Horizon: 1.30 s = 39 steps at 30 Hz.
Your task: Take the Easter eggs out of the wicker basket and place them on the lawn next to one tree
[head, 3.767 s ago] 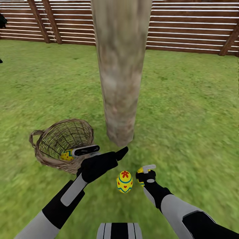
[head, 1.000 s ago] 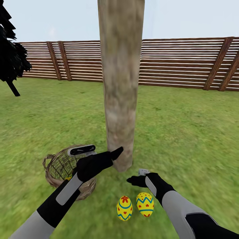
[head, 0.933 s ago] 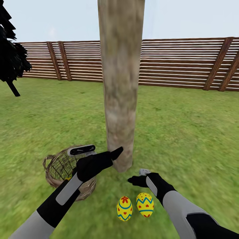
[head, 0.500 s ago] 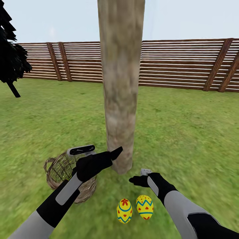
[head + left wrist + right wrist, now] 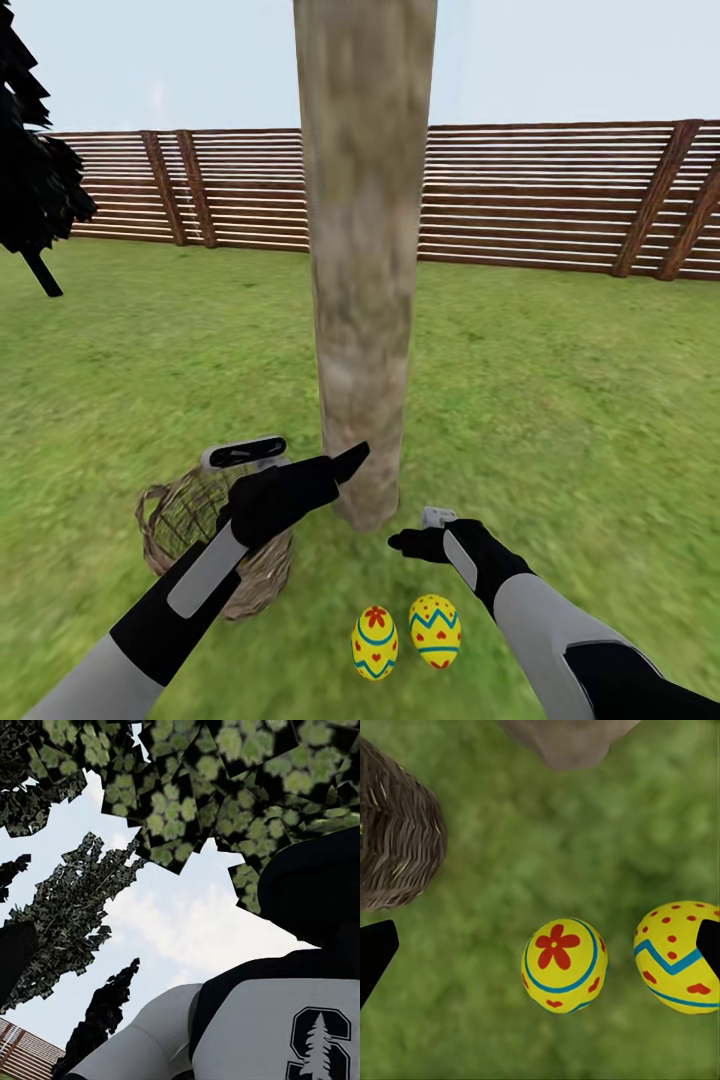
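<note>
Yellow eggs (image 5: 375,642) (image 5: 435,631) lie by trunk (image 5: 362,300); our right gripper (image 5: 410,542) spread, left gripper's (image 5: 310,470) state unclear; next, basket (image 5: 215,535).

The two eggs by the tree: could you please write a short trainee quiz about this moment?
1. True or false: two eggs lie on the lawn near the tree.
2. Which egg is nearer the wicker basket? A. flower egg B. zigzag egg
3. Fill in: the right tool hangs above the eggs, holding ____.

Key: 1 true; 2 A; 3 nothing.
</note>
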{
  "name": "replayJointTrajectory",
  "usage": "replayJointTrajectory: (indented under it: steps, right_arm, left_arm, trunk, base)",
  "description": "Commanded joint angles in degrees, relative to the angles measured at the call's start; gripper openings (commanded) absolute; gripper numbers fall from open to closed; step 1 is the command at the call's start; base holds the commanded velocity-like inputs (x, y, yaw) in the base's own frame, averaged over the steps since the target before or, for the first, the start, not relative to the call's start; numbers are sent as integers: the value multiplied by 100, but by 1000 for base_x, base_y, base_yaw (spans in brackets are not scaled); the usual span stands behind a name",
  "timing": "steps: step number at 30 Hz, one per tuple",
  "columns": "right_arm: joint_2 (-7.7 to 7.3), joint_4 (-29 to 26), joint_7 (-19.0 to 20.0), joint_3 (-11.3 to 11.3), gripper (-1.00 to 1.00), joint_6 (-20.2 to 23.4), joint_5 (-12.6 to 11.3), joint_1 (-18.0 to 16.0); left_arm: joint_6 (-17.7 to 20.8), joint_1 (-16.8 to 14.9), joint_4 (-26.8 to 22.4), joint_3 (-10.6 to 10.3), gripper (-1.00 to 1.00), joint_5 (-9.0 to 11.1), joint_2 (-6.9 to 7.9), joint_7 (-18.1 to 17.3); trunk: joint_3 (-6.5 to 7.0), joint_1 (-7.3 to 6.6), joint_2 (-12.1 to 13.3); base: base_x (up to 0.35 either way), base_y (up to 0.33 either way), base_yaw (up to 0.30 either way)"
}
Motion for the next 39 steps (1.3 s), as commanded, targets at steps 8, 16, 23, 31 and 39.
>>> replayJointTrajectory:
  steps: [8,16,23,31,39]
  right_arm:
    - [7,0,-9,27,100,29,-46,-1]
    - [35,23,-9,29,100,20,-32,-1]
    - [29,27,-9,28,100,20,-45,-1]
    - [16,27,-9,27,100,20,-54,-1]
    - [15,27,-9,27,100,20,-55,-1]
  left_arm:
    - [57,-6,-1,-17,100,41,6,-8]
    - [51,-6,-1,-18,100,41,6,-10]
    - [-2,2,363,-25,100,115,8,-610]
    - [13,3,648,-28,100,112,-9,-1124]
    - [16,3,657,-28,100,112,-12,-1142]
  trunk:
    - [139,-177,320]
    - [283,-353,641]
    - [301,-375,681]
    - [301,-375,681]
    - [301,-375,681]
  base:
    - [0,0,0]
    - [0,0,0]
    - [0,0,0]
    - [-94,99,0]
    - [-210,221,0]
